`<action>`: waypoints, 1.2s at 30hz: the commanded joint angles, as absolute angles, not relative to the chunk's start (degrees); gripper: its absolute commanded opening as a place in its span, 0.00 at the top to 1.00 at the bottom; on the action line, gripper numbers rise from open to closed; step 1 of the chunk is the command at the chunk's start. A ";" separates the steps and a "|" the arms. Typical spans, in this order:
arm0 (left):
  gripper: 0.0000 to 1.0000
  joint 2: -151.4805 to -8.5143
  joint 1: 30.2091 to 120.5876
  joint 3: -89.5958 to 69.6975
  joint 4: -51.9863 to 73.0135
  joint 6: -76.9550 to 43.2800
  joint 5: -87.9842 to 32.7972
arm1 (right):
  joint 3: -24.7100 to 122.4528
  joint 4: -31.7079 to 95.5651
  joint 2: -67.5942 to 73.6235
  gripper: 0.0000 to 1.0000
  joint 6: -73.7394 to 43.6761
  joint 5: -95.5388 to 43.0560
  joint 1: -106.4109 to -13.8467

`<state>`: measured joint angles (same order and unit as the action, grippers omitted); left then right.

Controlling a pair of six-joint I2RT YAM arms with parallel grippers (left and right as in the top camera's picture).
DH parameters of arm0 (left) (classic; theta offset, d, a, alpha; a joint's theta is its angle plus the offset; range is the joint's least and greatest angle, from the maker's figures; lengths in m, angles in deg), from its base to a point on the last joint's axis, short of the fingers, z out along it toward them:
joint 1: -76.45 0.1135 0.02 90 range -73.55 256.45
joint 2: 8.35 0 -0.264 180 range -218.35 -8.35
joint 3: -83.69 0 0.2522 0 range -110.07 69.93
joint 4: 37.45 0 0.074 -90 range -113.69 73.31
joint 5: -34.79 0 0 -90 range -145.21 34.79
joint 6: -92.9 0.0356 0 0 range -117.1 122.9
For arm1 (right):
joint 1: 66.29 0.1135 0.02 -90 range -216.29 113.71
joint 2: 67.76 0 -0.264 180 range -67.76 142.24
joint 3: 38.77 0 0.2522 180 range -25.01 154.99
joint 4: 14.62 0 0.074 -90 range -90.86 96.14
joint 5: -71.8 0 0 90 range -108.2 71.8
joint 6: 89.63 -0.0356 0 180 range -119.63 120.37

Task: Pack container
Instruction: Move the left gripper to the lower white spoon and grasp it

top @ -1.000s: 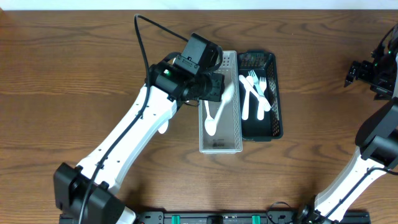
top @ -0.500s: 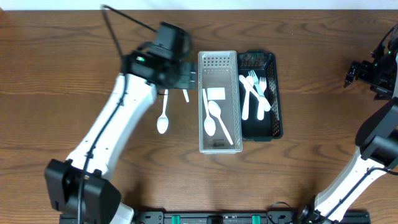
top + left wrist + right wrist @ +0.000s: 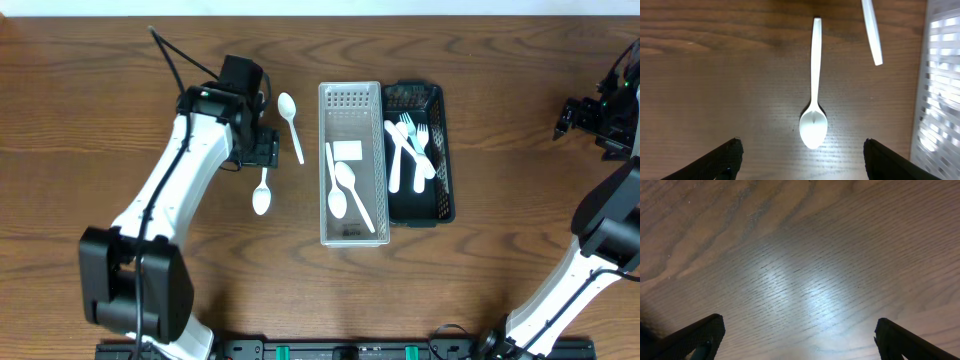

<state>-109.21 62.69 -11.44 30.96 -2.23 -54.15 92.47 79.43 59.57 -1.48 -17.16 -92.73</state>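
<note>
The white slotted container point(image 3: 352, 232) holds two white spoons point(image 3: 345, 188). The black container point(image 3: 445, 170) beside it holds white forks and spoons point(image 3: 410, 150). Two loose white spoons lie on the table to the left: one point(image 3: 262, 194) below my left gripper, one point(image 3: 291, 118) further back. My left gripper point(image 3: 260, 152) is open and empty. In the left wrist view it point(image 3: 802, 146) hovers over the near spoon point(image 3: 814, 107), whose bowl lies between the fingers. The other spoon's handle point(image 3: 871, 31) and the white container's wall point(image 3: 940, 90) show to the right. My right gripper point(image 3: 570, 118) is open and empty, far right.
The right wrist view shows my right gripper point(image 3: 800, 322) over bare wood table point(image 3: 805, 255). The two containers stand side by side at the table's middle. The left arm point(image 3: 165, 200) stretches from the front left.
My left gripper has moved left from over the white container, where a second spoon now lies. It has come down over the loose spoon on the table. The right arm has not moved.
</note>
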 commanded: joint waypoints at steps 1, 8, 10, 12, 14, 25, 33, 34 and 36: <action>0.20 -112.33 62.67 -10.95 30.15 -0.50 -54.85 | 92.47 79.48 59.24 0.01 -0.67 -17.16 -92.58; 0.20 -118.56 62.67 -10.95 27.73 -0.54 -54.85 | 92.47 79.48 59.24 0.01 -0.67 -17.16 -92.58; 0.20 -120.25 62.67 -10.95 27.05 -0.54 -54.85 | 92.47 79.48 59.24 0.01 -0.67 -17.16 -92.58; 0.20 -121.60 62.67 -10.95 26.79 -0.54 -54.81 | 92.44 79.48 59.24 0.01 -0.67 -17.16 -92.58; 0.20 -122.69 62.67 -10.95 26.76 -0.57 -54.67 | 92.44 79.48 59.24 0.01 -0.67 -17.16 -92.58; 0.20 -126.78 62.69 -10.91 25.28 -0.54 -52.75 | 92.47 79.48 59.24 0.01 -0.67 -17.16 -92.58; 0.20 -127.46 62.67 -10.91 24.14 -2.12 -50.67 | 92.47 79.48 59.24 0.01 -0.67 -17.16 -92.58; 0.20 -127.55 62.67 -10.91 24.14 -2.12 -50.67 | 92.47 79.48 59.24 0.01 -0.67 -17.16 -92.58; 0.20 -127.85 62.67 -10.91 24.21 -2.12 -50.65 | 92.47 79.48 59.24 0.01 -0.67 -17.16 -92.58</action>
